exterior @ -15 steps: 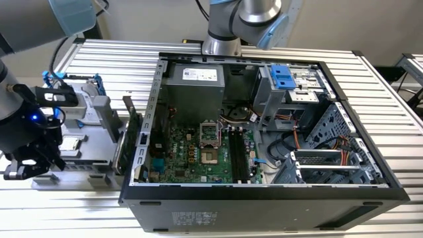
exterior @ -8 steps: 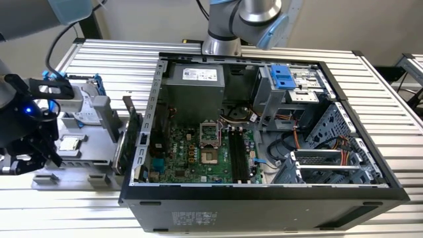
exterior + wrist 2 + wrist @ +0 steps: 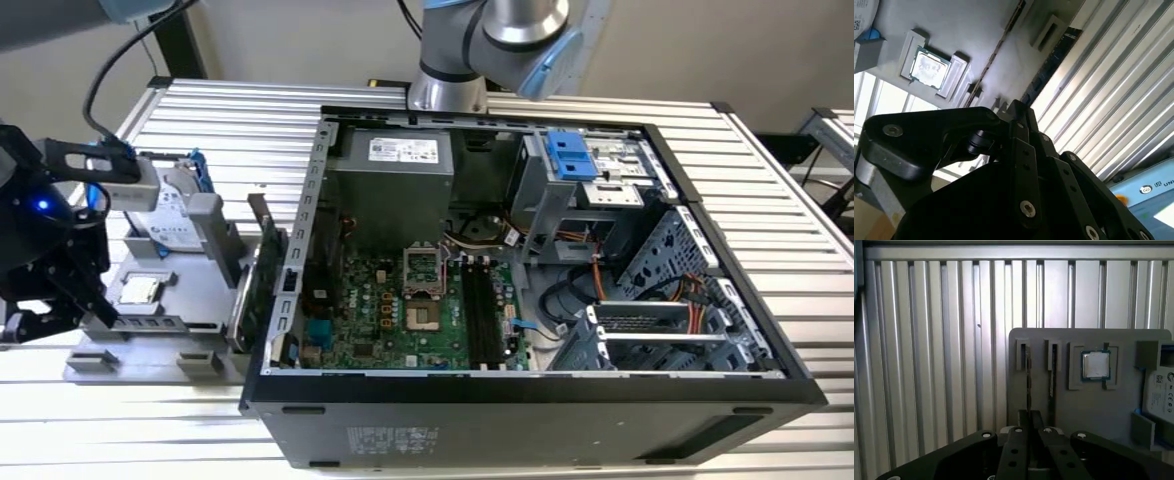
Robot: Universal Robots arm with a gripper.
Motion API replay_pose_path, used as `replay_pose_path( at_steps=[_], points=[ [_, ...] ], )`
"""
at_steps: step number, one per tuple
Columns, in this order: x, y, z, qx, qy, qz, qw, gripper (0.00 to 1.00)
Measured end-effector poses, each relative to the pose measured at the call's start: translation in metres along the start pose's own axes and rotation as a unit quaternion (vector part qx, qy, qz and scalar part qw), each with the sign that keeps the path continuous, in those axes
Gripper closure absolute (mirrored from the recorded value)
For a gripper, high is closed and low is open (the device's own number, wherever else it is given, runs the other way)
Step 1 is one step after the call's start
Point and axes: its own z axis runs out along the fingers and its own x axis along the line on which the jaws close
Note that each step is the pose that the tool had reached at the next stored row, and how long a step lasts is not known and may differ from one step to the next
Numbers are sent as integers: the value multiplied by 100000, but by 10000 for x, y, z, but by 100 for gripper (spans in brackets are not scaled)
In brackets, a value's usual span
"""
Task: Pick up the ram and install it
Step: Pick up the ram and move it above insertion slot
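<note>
The ram (image 3: pixel 1028 375) is a thin stick lifted on edge out of a slot of the grey holder tray (image 3: pixel 1079 410), left of the computer case in the exterior view. A second stick (image 3: pixel 1053 372) stands in the neighbouring slot, nearer the processor chip (image 3: pixel 1096 364). My gripper (image 3: pixel 1030 416) hangs over the tray with its fingers drawn together on the near end of the ram (image 3: pixel 1051 67). The exterior view has the gripper (image 3: pixel 96 318) at the tray's left end. The motherboard's black slots (image 3: pixel 481 310) lie inside the case.
The open computer case (image 3: pixel 534 385) fills the middle of the ribbed metal table (image 3: pixel 227 110). On the tray also stand a hard drive (image 3: pixel 167 215) in a blue frame and an expansion card (image 3: pixel 264 270). The arm's base (image 3: pixel 447 85) rises behind the case.
</note>
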Motion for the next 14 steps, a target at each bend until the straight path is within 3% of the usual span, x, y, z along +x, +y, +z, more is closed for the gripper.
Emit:
replay_pose_path(
  at_steps=[14],
  points=[
    [-6,-1,-309,2,1,3,100000,100]
  ],
)
